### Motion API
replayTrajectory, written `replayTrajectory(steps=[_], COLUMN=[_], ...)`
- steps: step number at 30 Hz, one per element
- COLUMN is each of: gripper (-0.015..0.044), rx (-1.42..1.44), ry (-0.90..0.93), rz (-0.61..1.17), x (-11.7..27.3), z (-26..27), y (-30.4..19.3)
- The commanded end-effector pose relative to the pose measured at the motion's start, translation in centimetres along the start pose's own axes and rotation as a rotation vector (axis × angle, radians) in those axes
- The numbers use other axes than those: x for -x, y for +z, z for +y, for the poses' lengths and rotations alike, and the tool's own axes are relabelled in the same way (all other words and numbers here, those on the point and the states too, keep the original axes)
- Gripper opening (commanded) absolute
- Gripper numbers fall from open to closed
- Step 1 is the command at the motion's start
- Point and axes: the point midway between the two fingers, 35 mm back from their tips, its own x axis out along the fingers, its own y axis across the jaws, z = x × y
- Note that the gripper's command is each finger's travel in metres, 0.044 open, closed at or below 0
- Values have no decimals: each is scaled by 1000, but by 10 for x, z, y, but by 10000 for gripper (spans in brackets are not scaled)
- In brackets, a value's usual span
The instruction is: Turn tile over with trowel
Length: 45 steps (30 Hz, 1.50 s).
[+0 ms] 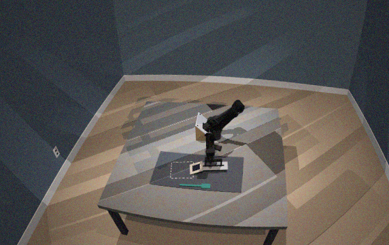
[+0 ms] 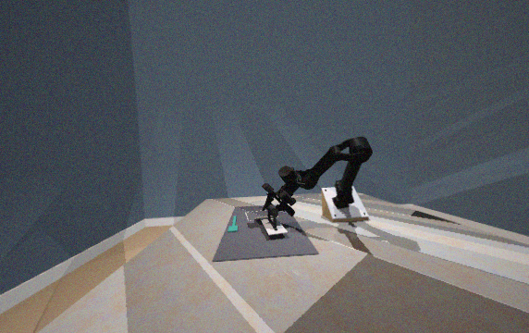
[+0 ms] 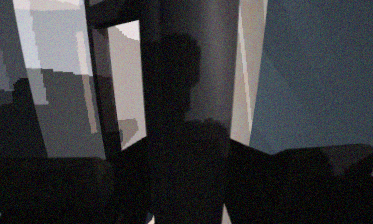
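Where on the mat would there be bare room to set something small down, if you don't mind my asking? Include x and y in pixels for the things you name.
The mat (image 1: 226, 182) (image 2: 264, 250) looks bare right of the green tool's (image 1: 205, 186) (image 2: 233, 228) wide end. It is crowded where the gripper (image 1: 212, 165) (image 2: 274, 227) hangs over the white piece beside the tile (image 1: 196, 167).

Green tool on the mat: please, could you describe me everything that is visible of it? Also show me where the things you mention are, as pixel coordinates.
The green tool (image 1: 205, 186) (image 2: 233, 228) has a thin, straight handle and a wider, flat, four-sided head, all one teal green. Its material is unclear. It lies near one edge of the dark mat (image 1: 228, 180) (image 2: 264, 247), and nothing else appears to touch it.
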Motion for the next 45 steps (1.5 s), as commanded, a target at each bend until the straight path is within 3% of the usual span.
replayTrajectory(steps=[1,35,45], gripper=[0,0,0], rx=[18,22,21], ry=[-16,-16,-16], rz=[4,6,6], x=[7,22,28], z=[-13,-30,-39], y=[-4,-76,-56])
